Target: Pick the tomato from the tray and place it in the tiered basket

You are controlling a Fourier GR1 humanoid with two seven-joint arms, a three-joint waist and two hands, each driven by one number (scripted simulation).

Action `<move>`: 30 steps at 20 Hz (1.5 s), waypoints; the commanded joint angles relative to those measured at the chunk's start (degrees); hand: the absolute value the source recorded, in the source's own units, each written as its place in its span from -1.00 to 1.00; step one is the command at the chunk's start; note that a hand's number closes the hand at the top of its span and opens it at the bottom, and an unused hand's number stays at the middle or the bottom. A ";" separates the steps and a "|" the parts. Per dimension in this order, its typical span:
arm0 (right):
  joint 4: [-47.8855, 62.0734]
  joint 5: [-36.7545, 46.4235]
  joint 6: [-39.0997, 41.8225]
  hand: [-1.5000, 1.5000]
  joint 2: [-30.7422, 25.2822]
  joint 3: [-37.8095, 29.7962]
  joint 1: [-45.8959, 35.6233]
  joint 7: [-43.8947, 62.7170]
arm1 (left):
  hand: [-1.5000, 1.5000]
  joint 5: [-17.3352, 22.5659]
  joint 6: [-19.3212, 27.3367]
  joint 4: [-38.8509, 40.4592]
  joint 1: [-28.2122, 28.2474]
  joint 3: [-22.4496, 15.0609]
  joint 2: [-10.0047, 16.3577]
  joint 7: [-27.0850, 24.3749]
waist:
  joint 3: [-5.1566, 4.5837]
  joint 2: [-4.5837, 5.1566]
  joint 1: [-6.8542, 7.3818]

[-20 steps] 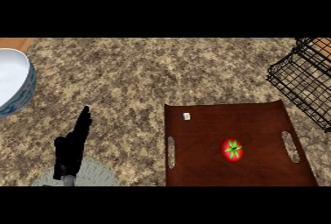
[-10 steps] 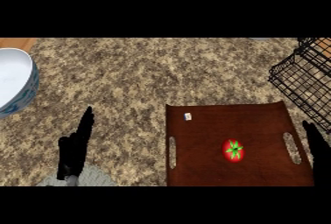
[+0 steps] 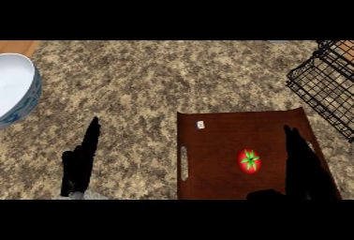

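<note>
The tray [image 3: 207, 140] lies on the worktop [image 3: 152, 79] at the near right, with the tomato [image 3: 249, 160] on it, at about its middle. The tiered basket [image 3: 325, 89] stands behind the tray at the right edge. A bowl [image 3: 14, 89] sits at the far left edge. The left robot hand [image 3: 81, 159] is over the worktop left of the tray. The right robot hand [image 3: 304, 164] is over the tray's right side, just right of the tomato.

tomato [image 3: 249, 160]: small, round, bright red, with a green star of leaves facing up. It's sitting pretty much in the middle of the tray, nothing touching it.
tray [image 3: 207, 140]: dark brown, rectangular, lying flat down at 4 o'clock in the view.
tiered basket [image 3: 325, 89]: black wire mesh, standing at about 1 o'clock from the tomato, just off the tray's far corner.
</note>
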 commanded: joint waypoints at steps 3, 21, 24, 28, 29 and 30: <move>5.59 2.88 7.28 -1.00 8.95 0.90 -6.58 11.84 | 0.00 0.83 -1.71 1.65 1.78 1.32 1.04 -0.49 | -0.76 0.29 -0.37; 18.69 4.08 15.62 -1.00 19.03 -6.75 -10.18 10.20 | 0.00 -0.82 0.16 2.13 0.50 1.05 -1.51 0.71 | -0.70 0.34 -0.82; 18.15 3.76 16.54 -1.00 19.08 -7.38 -8.21 8.64 | 0.00 -1.58 -0.67 1.22 3.23 0.35 -0.71 -0.56 | -0.68 0.20 -0.96; 19.68 2.22 18.61 -1.00 19.11 -10.27 -8.76 7.52 | 0.00 -0.23 -1.72 2.41 0.55 2.25 -0.69 0.67 | -0.70 0.30 -1.21; 20.60 1.00 17.20 -1.00 19.11 -9.21 -10.06 9.66 | 0.00 -1.64 -0.62 2.76 0.45 1.05 -1.64 0.75 | -0.69 0.31 -1.06; 19.13 1.78 17.61 -1.00 19.12 -10.80 -6.59 6.62 | 0.00 -0.39 -1.76 1.56 0.17 2.45 -0.24 2.17 | -0.67 0.21 -1.43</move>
